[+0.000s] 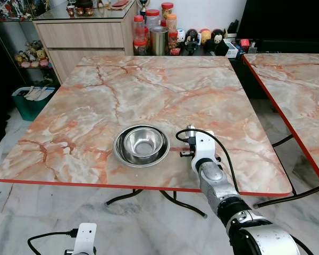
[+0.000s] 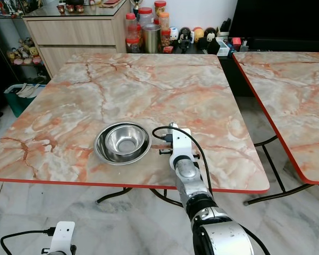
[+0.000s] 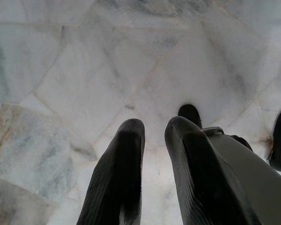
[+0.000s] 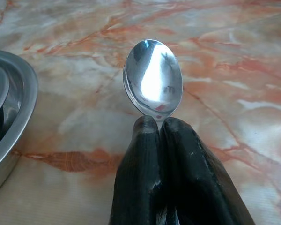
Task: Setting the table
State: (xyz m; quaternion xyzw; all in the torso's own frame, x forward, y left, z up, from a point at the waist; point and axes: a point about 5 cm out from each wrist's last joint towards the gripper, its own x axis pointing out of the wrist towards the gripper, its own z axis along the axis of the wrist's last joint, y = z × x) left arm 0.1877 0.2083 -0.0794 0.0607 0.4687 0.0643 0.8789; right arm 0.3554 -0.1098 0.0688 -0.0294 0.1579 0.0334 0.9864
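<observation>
Marble surface (image 1: 149, 90) carries one place setting near its front edge: two steel pieces, a small bowl (image 1: 143, 142) nested in one wider dish (image 1: 121, 153), likely stacked to mark the seat. Just right of them the right gripper (image 4: 160, 123) hovers low, fingers pressed tight on one spoon (image 4: 153, 77), bowl end pointing outward, seemingly ready to be laid beside the dish. The left gripper (image 3: 154, 129) hangs idle over the floor, fingers slightly apart, empty.
</observation>
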